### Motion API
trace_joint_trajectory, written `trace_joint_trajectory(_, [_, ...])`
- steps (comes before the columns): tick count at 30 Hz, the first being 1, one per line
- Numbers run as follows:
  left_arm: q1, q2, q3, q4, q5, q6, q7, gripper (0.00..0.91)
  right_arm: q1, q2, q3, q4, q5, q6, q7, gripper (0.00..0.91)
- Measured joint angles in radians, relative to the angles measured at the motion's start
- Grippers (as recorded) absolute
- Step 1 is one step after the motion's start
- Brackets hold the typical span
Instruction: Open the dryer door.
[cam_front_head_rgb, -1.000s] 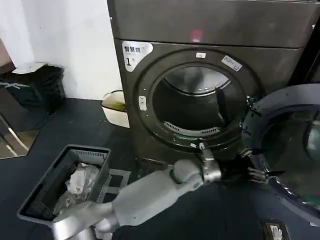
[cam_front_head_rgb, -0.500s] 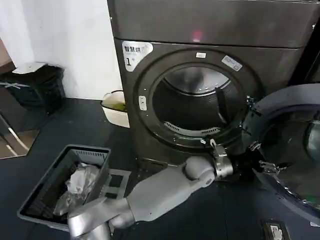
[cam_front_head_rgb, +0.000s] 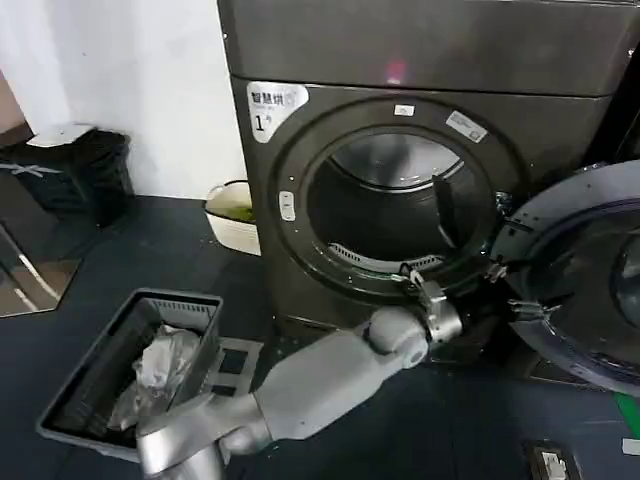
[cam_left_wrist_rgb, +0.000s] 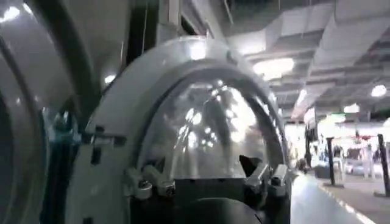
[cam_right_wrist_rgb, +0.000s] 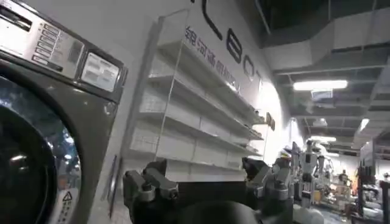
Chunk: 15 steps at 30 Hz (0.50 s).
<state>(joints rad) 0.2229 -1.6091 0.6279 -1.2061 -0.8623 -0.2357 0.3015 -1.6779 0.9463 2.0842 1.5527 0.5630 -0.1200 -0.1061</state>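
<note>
Left gripper (cam_front_head_rgb: 512, 290) against open dryer door (cam_front_head_rgb: 585, 275).

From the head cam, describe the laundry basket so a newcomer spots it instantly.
Start at the dryer with its open drum. Look down to the dark floor on its left: the laundry basket sits there, a grey slatted crate holding crumpled pale cloth, unlike the white tub against the wall.

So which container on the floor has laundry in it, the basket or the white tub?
The grey slatted basket, front left, holds crumpled pale cloth; the white tub beside the dryer doesn't.
</note>
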Motion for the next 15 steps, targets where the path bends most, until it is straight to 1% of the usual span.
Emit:
trace_joint_trajectory(2, [-0.004, 0.000, 0.008, -0.026, -0.028, -0.043, -0.009, 0.907, 0.000, -0.006, 0.001, -0.001, 0.000, 0.000, 0.000, 0.907])
trace_joint_trajectory(4, [-0.008, 0.032, 0.015, -0.051, -0.053, -0.094, -0.022, 0.907, 0.001, -0.009, 0.006, -0.001, 0.001, 0.000, 0.000, 0.907])
trace_joint_trajectory(12, [0.000, 0.224, 0.017, -0.151, -0.127, -0.115, -0.041, 0.907, 0.006, -0.021, 0.013, 0.000, 0.001, 0.004, -0.001, 0.907])
trace_joint_trajectory(15, [0.002, 0.298, 0.012, -0.200, -0.138, -0.129, -0.073, 0.907, 0.012, -0.022, 0.012, 0.000, 0.001, 0.005, -0.001, 0.907])
